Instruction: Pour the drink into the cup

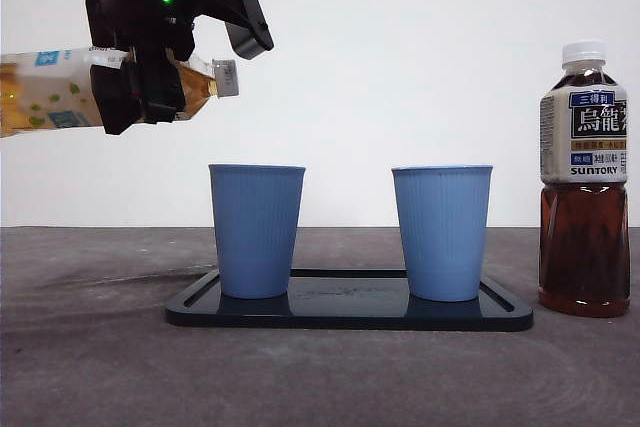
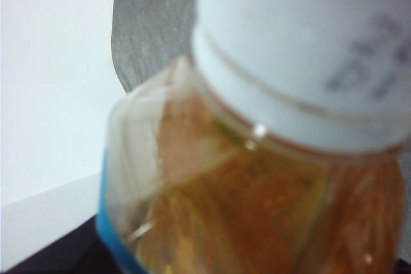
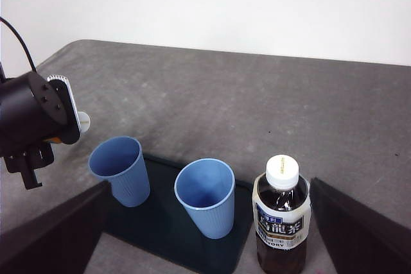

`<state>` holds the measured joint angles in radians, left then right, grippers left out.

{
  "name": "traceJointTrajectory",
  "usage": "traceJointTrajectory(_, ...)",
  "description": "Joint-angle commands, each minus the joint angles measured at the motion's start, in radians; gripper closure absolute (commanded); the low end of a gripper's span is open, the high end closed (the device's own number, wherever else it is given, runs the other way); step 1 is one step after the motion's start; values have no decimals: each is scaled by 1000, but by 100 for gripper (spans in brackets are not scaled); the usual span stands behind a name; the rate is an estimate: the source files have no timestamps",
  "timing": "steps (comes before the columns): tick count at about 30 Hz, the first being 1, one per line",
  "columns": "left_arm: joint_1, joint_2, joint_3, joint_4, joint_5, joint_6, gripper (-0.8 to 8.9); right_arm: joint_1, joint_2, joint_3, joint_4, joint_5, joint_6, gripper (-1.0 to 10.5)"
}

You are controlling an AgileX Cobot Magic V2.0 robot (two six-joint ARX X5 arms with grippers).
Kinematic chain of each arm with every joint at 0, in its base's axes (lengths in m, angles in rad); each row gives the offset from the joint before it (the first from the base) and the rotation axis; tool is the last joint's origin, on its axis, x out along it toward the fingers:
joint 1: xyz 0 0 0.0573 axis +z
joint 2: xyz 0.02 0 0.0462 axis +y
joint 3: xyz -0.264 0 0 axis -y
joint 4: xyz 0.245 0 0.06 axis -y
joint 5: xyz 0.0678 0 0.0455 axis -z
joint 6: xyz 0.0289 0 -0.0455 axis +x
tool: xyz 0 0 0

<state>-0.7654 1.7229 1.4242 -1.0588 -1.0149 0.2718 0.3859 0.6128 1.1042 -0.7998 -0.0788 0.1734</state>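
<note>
Bottle [image 1: 60, 87] tilted in left gripper [image 1: 150, 87] | cups [image 1: 256, 230] on tray [image 1: 350, 312] below

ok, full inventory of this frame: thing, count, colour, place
cups: 2, blue, upright on the tray, left one, right one
tray: 1, black, on the table, mid-scene
tea bottle: 1, dark brown drink, white cap on, stands on the table right of the tray
held bottle: 1, amber drink, white cap still on, tipped near level, above and left of the left cup
table: 1, grey
left gripper: black, shut on the held bottle
right gripper: black, open, hangs above the tea bottle side, holds nothing
</note>
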Motion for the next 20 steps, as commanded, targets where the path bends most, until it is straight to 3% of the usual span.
traceJointTrajectory(1,-8,12,37,0,-37,11,566,6,6,19,5,-2,10,454)
traceJointTrajectory(20,7,101,37,-28,-43,-7,566,6,6,19,-26,-2,10,454)
